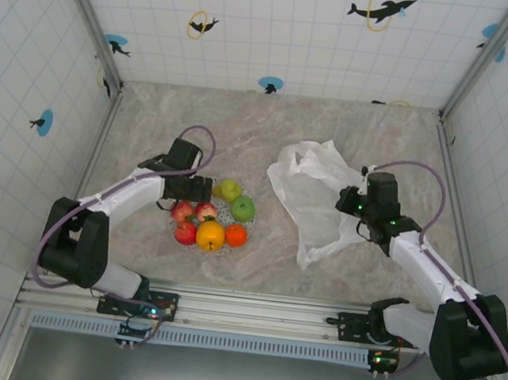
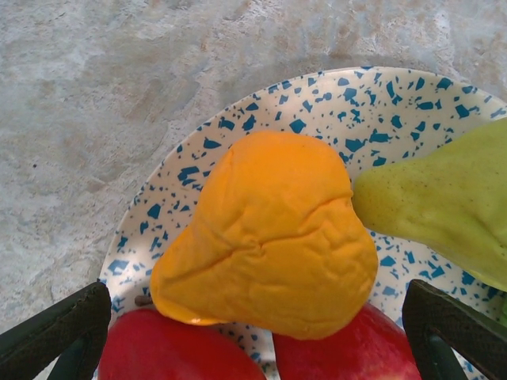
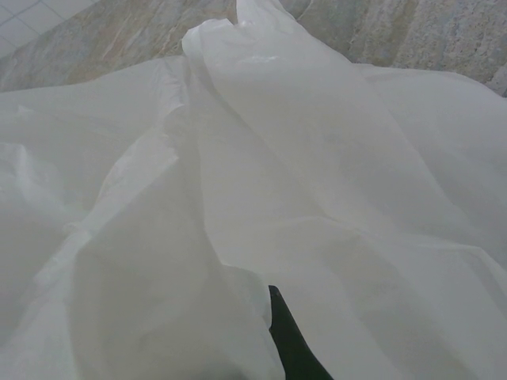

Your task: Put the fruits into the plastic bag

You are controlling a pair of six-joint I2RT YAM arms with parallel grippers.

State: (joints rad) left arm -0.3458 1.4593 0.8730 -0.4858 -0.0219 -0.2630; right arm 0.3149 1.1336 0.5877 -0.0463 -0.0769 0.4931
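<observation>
Marbled tabletop [image 1: 270, 128] — white tiled walls [image 1: 282, 28]

Fruits [image 1: 210, 235] on plate [image 2: 317, 103], plastic bag [image 1: 313, 192] right.

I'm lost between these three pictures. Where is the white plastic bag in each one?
Top external: the plastic bag lies right of centre, the right gripper gripping its right edge.
Right wrist: its white folds loom close up.
Left wrist: aimed at the speckled plate, left of the bag from above.
Shared landmark: the marbled tabletop.

A blue-speckled plate [image 2: 317, 111] sits on the marbled table [image 1: 270, 128].
</observation>
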